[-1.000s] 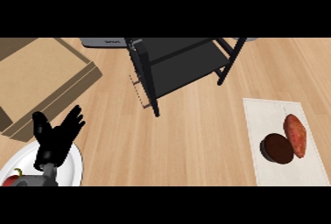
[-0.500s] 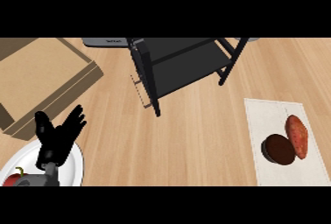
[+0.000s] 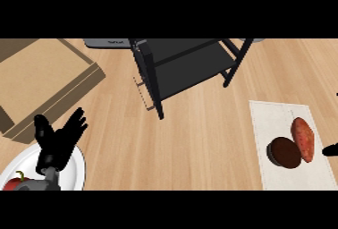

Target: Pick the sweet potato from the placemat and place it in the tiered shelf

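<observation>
Sweet potato (image 3: pixel 303 139) on the placemat (image 3: pixel 291 172), both hands apart from it.

Head view: the potato lies touching a dark round cookie (image 3: pixel 285 152), well apart from the tiered shelf (image 3: pixel 188 67), whose top is cut off. The left hand (image 3: pixel 58 138) rests open, fingers spread and holding nothing, over a white plate (image 3: pixel 74 172). Only a dark tip of the right hand (image 3: pixel 331 150) shows at the edge; whether it is open cannot be told.

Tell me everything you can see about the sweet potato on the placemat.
The sweet potato is a long, reddish-orange tuber with tapered ends and smooth-looking skin. It lies flat, running roughly top to bottom in the head view, on the right part of the pale placemat. Its left side sits right against a dark brown round item; whether they actually touch is unclear. A black tip of the right robot hand shows at the edge just beside it, not holding it.
</observation>
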Tool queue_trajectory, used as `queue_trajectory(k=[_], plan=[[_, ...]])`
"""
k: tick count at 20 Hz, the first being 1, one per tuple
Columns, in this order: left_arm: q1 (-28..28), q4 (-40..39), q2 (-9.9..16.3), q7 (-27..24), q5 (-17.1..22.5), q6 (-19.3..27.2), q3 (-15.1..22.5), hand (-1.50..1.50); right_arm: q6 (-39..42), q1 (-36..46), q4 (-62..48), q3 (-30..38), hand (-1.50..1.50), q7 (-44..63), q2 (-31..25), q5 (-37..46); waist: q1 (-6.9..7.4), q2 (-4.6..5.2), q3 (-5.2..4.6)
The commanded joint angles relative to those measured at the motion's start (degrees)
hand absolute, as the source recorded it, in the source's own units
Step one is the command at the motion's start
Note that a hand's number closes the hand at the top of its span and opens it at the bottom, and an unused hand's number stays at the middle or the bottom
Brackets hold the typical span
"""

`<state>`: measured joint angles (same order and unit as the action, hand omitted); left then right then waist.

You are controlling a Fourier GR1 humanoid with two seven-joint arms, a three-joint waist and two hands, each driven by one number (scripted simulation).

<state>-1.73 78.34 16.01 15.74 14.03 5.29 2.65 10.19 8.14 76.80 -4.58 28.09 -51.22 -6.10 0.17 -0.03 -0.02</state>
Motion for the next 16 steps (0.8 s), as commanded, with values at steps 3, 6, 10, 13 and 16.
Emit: queue_trajectory(k=[3, 6, 10, 13, 16], plan=[[-1.10, -0.48, -0.15, 1.48, 0.06, -2.16, -1.80, 0.00, 1.93, -2.50, 7.89, 2.89, -1.50, 9.13, 0.53, 2.84, -0.50, -0.07, -0.02], [0.09, 0.03, -2.59, -0.10, -2.14, -0.64, -0.44, 0.00, -3.46, -2.37, 2.31, -0.26, -1.50, 4.45, 7.42, 11.68, -0.08, 0.04, 0.02], [2.42, 1.19, -2.65, -0.74, -3.22, -2.03, -2.13, 0.00, 1.71, -0.10, 2.79, 4.97, -1.50, 6.43, 8.26, 13.09, -0.06, 0.00, 0.02], [1.40, 2.31, -4.23, 1.55, -4.43, -0.61, -1.03, 0.00, -0.21, -1.67, 1.34, 3.76, -1.50, 4.48, 11.68, 16.82, -0.06, -0.01, 0.03], [1.17, 1.42, -0.89, 1.93, -1.66, -4.94, -5.53, 0.00, 0.80, -0.33, -1.09, 5.10, -1.50, 4.04, 13.04, 19.44, -0.03, 0.00, 0.02]])
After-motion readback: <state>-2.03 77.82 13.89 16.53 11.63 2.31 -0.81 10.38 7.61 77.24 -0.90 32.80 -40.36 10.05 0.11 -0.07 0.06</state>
